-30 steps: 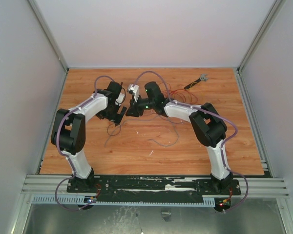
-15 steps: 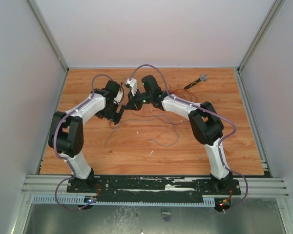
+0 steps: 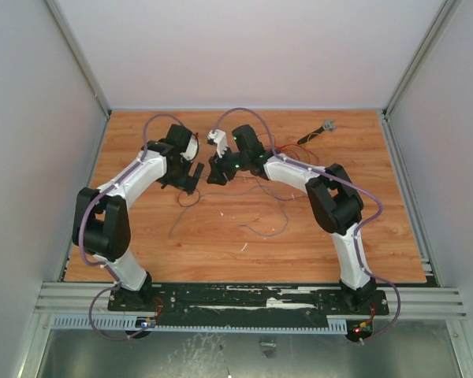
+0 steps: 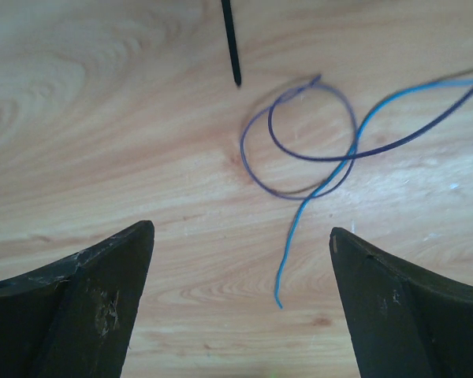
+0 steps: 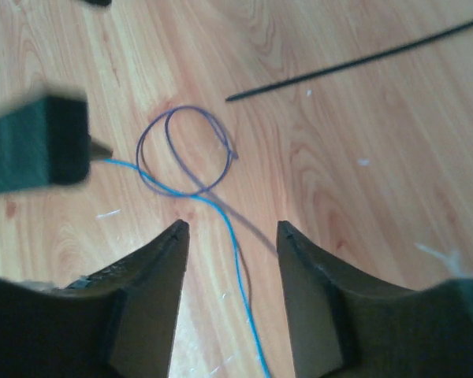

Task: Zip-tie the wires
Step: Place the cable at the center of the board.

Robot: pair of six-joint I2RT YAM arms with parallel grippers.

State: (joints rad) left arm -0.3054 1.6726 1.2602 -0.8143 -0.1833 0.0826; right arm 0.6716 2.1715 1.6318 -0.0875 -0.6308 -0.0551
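with the wires [image 4: 329, 160] lying looped on the desk [image 4: 102, 118] and the zip tie [image 4: 230, 39] lying loose just beyond that loop, both arms are hovering, left jaws spread wide, right jaws partly apart, both empty, probably lining up to pinch the tie first.

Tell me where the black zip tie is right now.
The zip tie lies on the wooden table: top centre in the left wrist view, upper right in the right wrist view, its tip just short of the purple wire loop.
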